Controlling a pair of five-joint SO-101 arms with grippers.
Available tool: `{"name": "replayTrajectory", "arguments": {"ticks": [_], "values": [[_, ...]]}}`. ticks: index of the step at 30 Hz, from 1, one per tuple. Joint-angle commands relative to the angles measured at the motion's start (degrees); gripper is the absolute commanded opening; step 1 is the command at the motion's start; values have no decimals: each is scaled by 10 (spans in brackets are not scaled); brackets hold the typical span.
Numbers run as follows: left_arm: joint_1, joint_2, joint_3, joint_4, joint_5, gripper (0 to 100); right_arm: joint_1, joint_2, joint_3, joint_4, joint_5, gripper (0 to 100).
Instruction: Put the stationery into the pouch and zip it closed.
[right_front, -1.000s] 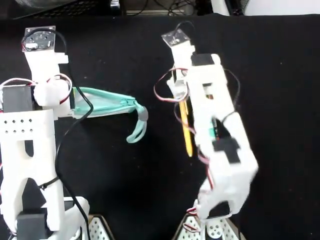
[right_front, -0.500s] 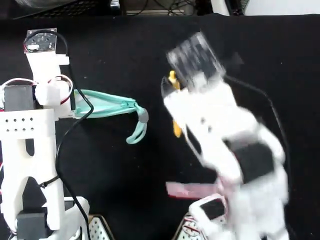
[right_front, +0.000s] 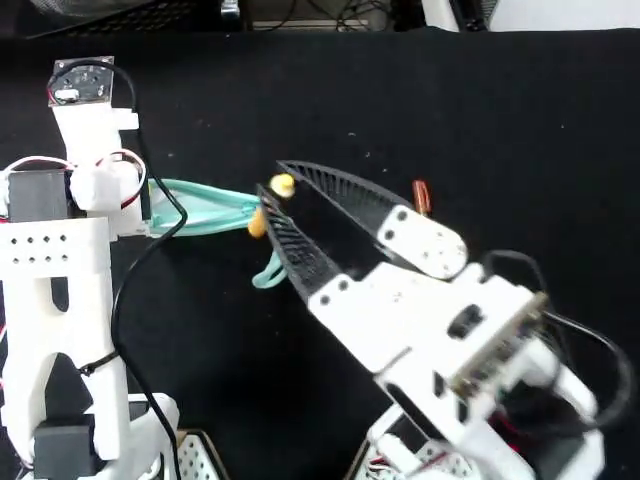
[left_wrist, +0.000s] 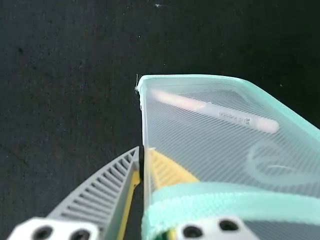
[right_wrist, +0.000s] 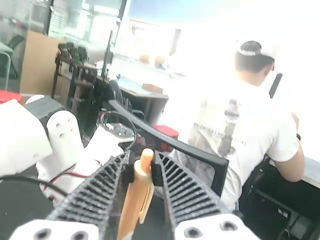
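On the black table (right_front: 500, 120), seen from above, the teal pouch (right_front: 205, 205) shows edge-on as a thin strip running out from under the left arm, with its loop strap (right_front: 272, 268) hanging off the far end. The right gripper (right_front: 272, 190) sits at that same end, its black ribbed fingers clamped on a yellow pencil (right_front: 281, 185) whose tip lies just beside the pouch's end. A small orange-brown object (right_front: 420, 197) lies on the cloth beyond that gripper; what it is cannot be told.

The left wrist view adds the pouch's translucent mesh wall (left_wrist: 215, 150) and a white pen (left_wrist: 215, 112) lying inside it. The left gripper (left_wrist: 145, 162) pinches the pouch's edge.

The right wrist view looks along the pencil (right_wrist: 137, 192), which stands squeezed between the two ribbed fingers of the right gripper (right_wrist: 141, 159).
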Motion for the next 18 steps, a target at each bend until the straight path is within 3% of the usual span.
{"name": "replayTrajectory", "arguments": {"ticks": [1, 8, 18], "values": [[1, 2, 2, -3, 0, 30, -7, 17, 36, -69, -2, 12], [1, 2, 2, -3, 0, 30, -7, 75, 53, -114, -30, 12], [1, 2, 2, 2, 0, 30, -6, 127, 87, -80, -2, 12]]}}
